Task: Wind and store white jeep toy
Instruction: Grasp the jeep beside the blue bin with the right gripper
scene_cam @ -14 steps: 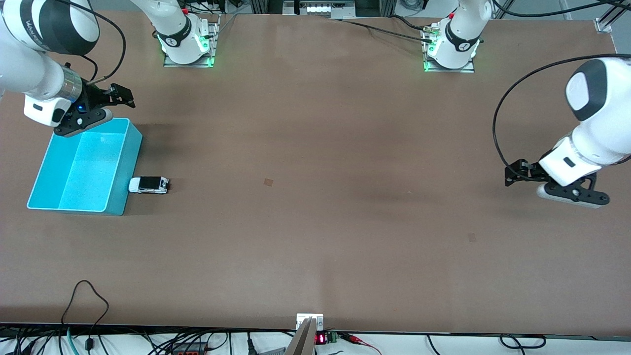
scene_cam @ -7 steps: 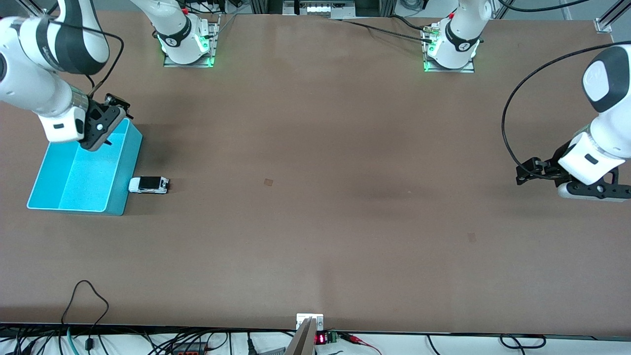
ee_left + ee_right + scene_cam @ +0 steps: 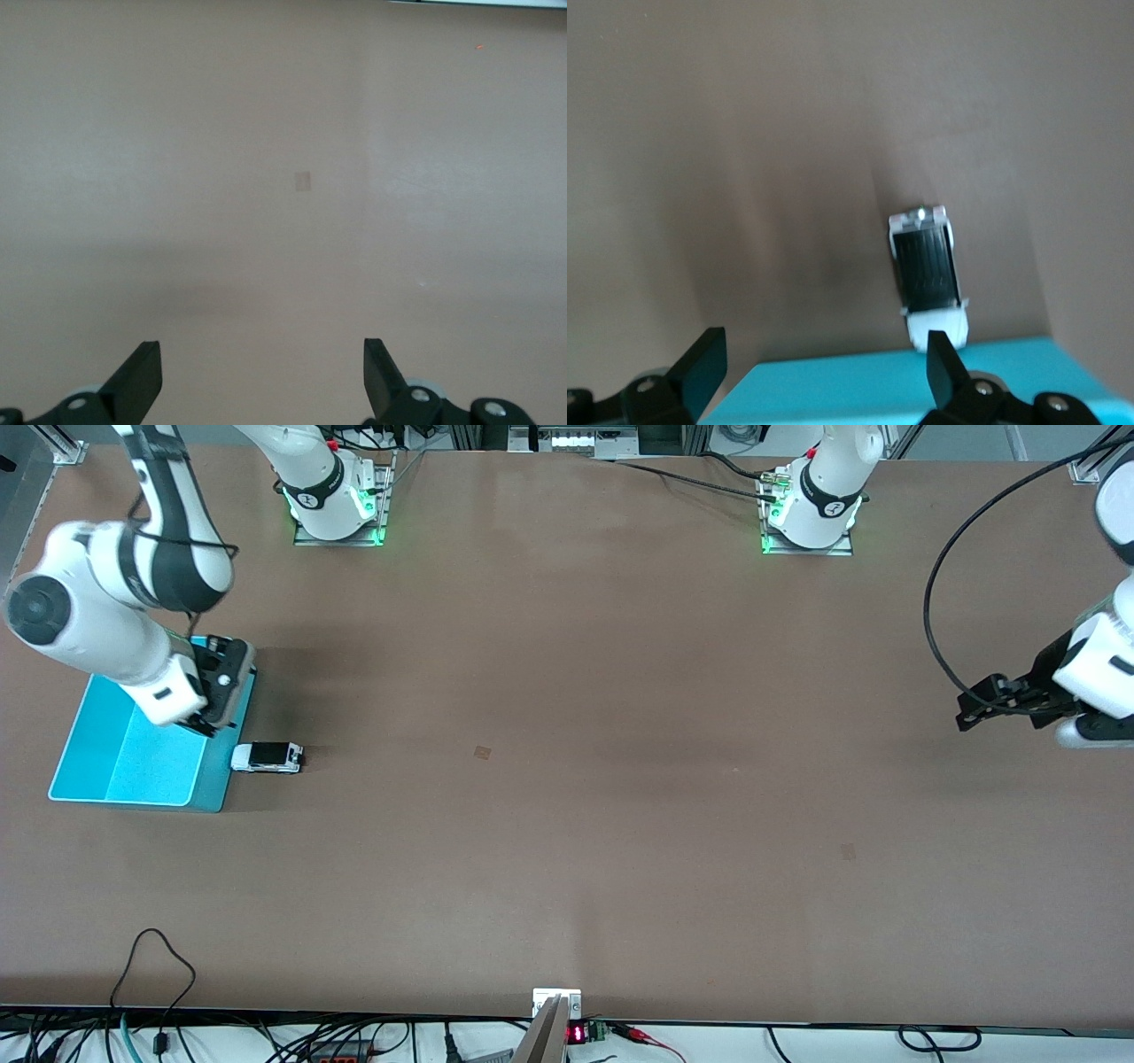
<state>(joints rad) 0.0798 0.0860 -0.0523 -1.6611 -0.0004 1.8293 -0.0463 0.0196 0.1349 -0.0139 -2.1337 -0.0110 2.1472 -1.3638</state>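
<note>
Your right hand [image 3: 211, 707] has swung down over the turquoise bin's [image 3: 89, 766] wall nearest the jeep, while your left hand [image 3: 974, 707] has drawn back toward its end of the worktop [image 3: 567, 824].
Both hands' fingers stand apart, holding nothing; the white jeep toy [image 3: 267, 757] sits on the worktop, just beside the bin.

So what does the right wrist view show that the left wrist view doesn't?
Only the right wrist view shows the white jeep toy on the table, beside the turquoise bin, framed by the open right tool. Only the left wrist view shows the open left tool over bare table with a small pale patch. Both share the brown table, and neither tool holds anything.
</note>
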